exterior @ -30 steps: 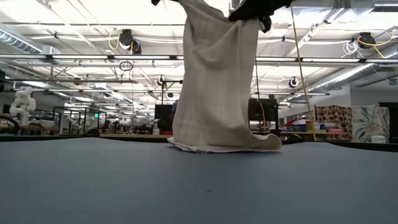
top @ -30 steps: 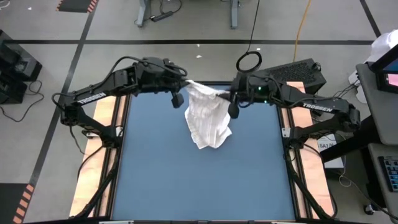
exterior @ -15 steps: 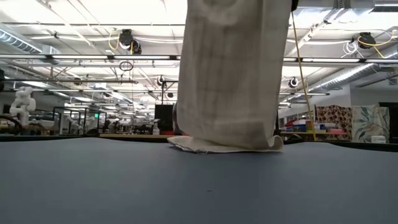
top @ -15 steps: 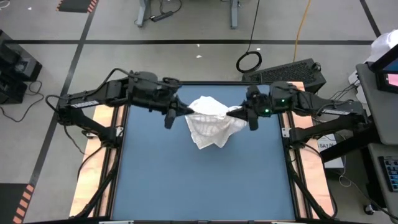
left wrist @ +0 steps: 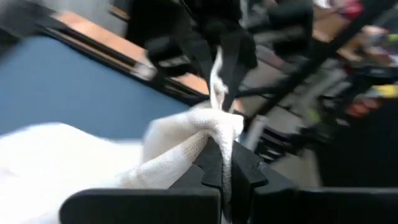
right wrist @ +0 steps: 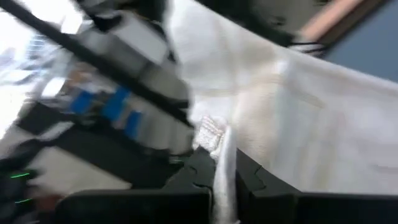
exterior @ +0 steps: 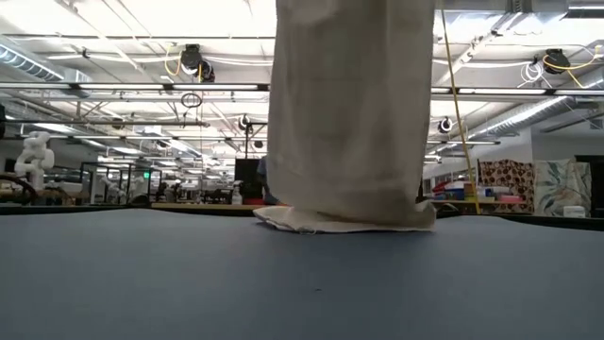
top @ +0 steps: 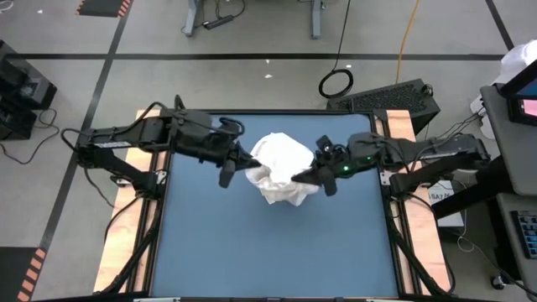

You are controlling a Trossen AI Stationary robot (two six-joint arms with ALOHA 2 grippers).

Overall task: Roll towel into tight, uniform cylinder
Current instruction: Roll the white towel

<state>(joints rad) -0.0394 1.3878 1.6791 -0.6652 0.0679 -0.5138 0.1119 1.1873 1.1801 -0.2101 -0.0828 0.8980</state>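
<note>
The towel (top: 281,168) is held up at its top corners, pinched by the left gripper (top: 237,162) and right gripper (top: 312,177); its bottom edge rests mid-table (top: 252,252), open surface all around.

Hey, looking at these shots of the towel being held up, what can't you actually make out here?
- Low view: the towel's top edge and both end effectors are cut off by the upper picture edge.
- High view: the towel's lower end on the table is hidden under its own bunched folds.
- Right wrist view: motion blur smears the background; only the right end effector pinching cloth reads clearly.
- Left wrist view: beyond the left end effector, the room is blurred.
</note>
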